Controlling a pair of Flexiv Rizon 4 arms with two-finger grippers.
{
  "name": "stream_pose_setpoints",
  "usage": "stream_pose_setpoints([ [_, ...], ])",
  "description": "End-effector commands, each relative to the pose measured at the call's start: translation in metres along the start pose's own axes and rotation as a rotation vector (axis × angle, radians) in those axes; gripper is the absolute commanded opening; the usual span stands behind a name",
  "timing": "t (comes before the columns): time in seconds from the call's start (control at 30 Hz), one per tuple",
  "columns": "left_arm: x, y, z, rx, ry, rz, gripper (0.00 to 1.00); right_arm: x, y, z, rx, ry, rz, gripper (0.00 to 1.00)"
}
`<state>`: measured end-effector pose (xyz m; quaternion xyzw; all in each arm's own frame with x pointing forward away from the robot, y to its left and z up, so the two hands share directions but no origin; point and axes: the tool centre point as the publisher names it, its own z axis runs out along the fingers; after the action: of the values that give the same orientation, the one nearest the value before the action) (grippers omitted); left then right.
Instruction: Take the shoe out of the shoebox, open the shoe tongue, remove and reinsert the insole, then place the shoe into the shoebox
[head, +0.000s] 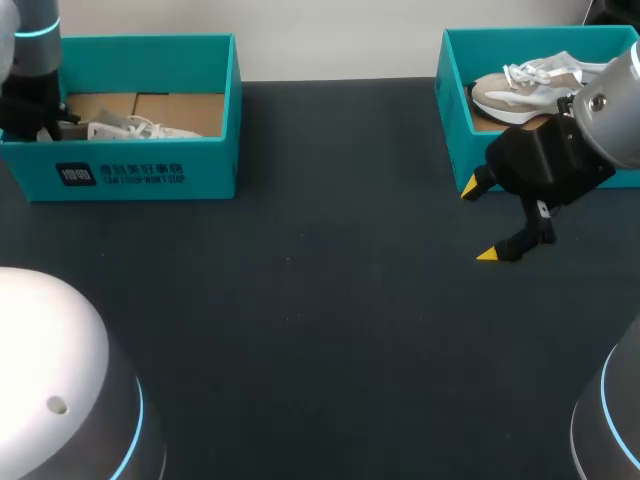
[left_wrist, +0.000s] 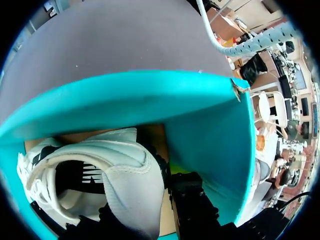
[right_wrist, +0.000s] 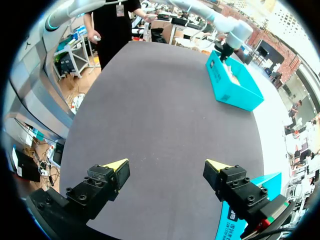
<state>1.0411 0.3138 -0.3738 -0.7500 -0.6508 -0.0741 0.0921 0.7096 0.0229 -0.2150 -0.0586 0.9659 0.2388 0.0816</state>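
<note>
Inside the left shoebox (head: 150, 175), the left gripper (left_wrist: 145, 200) sat at the shoe (left_wrist: 120, 170) heel; whether it held, I couldn't tell. A straight upward lift seemed best, clearing the walls. The right gripper (head: 478, 222) fingers stood released.

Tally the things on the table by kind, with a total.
Shoeboxes: 2 (left shoebox, right shoebox)
Shoes: 2 (white shoe in the left shoebox, beige-and-white shoe in the right shoebox)
Total: 4

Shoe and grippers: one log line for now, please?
left gripper: in left shoebox, at white shoe | right gripper: open, over table, before right shoebox
</note>
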Motion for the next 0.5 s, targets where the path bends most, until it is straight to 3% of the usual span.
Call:
stream_pose_setpoints([
  [0.03, -0.0023, 0.0026, 0.0046, 0.002, -0.005, 0.003, 0.2, 0.0002, 0.0, 0.0016, 0.002, -0.001, 0.0, 1.0],
  [0.1, -0.0022, 0.0024, 0.0047, 0.004, -0.003, 0.001, 0.35, 0.0002, 0.0, 0.0016, 0.002, -0.001, 0.0, 1.0],
  [0.4, -0.0017, 0.0009, 0.0023, 0.003, -0.008, 0.005, 0.47, 0.0002, 0.0, 0.0016, 0.002, -0.001, 0.0, 1.0],
  [0.5, -0.0016, 0.0006, -0.0023, -0.002, -0.02, 0.007, 0.47, 0.0002, 0.0, 0.0016, 0.002, -0.001, 0.0, 1.0],
])
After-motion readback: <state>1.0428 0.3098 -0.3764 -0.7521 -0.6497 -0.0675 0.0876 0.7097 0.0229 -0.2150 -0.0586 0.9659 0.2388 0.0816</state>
